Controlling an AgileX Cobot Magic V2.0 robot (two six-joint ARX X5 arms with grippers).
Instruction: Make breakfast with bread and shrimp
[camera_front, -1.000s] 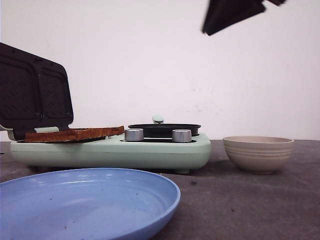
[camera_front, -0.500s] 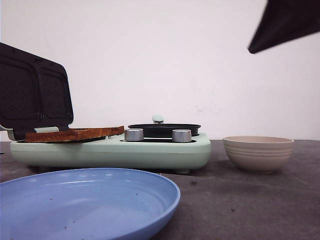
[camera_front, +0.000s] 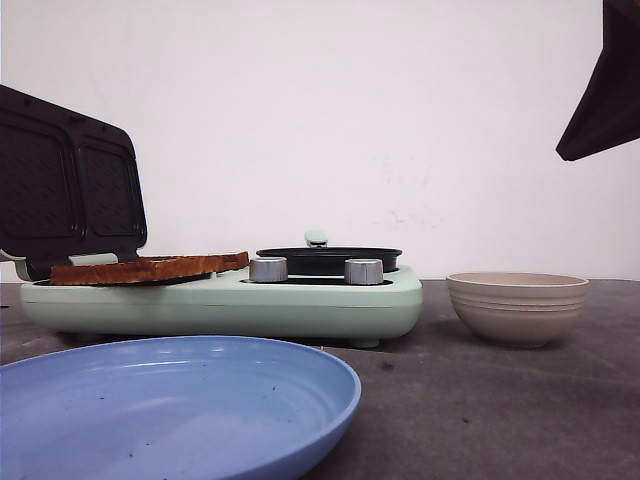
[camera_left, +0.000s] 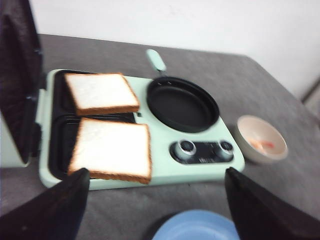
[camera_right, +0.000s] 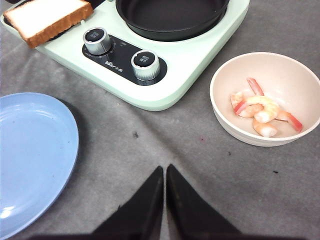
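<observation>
Lying flat, bread slices side by side

L gripper hangs high, fingers spread wide apart, holding nothing. R gripper is raised too, fingertips pressed together, nothing between them.

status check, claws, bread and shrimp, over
Left claw open, empty. Right claw shut, empty, over bare table. Bread on open sandwich maker; shrimp in bowl. Nothing in the way.
</observation>
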